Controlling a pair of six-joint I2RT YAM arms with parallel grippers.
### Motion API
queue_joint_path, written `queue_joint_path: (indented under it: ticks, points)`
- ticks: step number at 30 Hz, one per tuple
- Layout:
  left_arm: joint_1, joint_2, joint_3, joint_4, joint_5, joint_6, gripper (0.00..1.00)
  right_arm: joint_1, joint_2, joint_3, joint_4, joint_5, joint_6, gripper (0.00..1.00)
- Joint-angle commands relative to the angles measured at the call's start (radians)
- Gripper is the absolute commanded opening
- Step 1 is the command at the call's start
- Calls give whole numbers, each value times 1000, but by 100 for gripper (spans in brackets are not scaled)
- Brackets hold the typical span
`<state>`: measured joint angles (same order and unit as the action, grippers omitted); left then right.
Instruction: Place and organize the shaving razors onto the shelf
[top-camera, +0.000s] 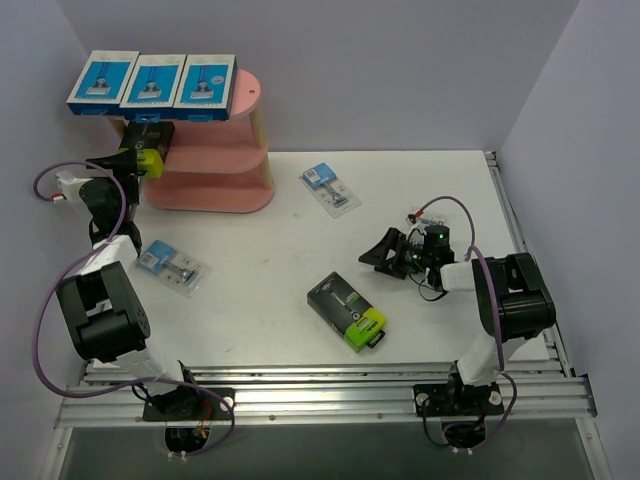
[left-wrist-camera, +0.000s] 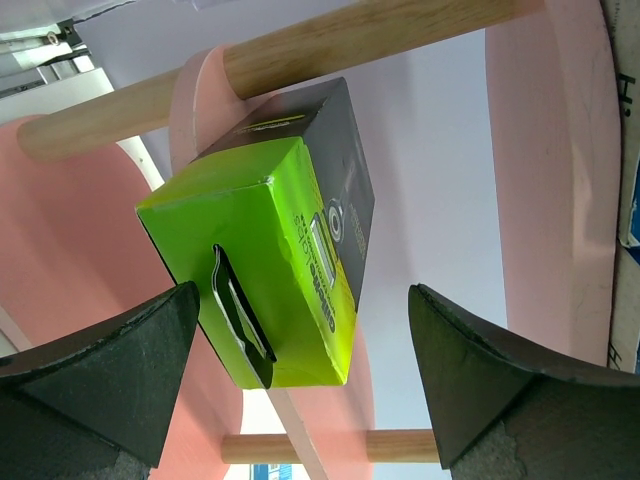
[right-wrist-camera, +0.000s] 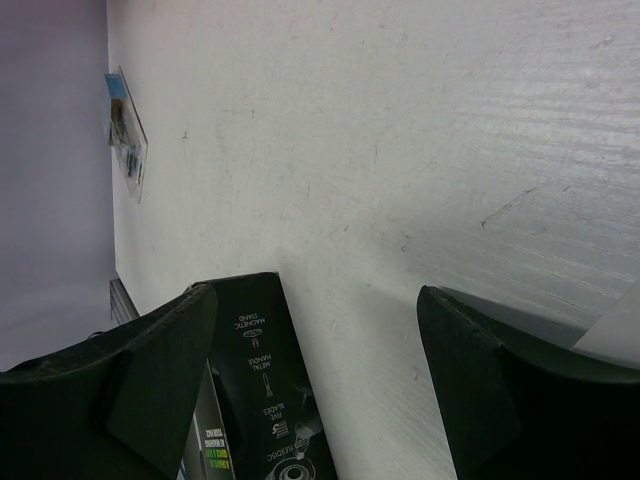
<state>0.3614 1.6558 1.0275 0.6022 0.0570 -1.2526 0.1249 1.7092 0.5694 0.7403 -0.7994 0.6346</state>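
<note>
Left gripper (left-wrist-camera: 303, 290) wide open at the shelf (top-camera: 215, 165); right gripper (top-camera: 385, 252) open, empty.
The left wrist view shows the lime-ended black box (left-wrist-camera: 250, 250) on a pink board, clear of both fingers. The overhead view shows the second black box (top-camera: 345, 310) on the table (top-camera: 260, 250).

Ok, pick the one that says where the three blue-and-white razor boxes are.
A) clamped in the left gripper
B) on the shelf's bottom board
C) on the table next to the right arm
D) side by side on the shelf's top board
D: the three blue-and-white boxes lie in a row on the top board of the pink shelf, above its two lower boards.
</note>
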Motion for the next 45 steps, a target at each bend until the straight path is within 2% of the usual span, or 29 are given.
queue_joint_path:
  ticks: [1,45]
  points:
    - [-6,18,63,71,14,-13,94,-4,38,-31,-147,104,-44,78]
    - [-30,61,129,51,37,-4,94,-4,40,-26,-157,112,-50,78]
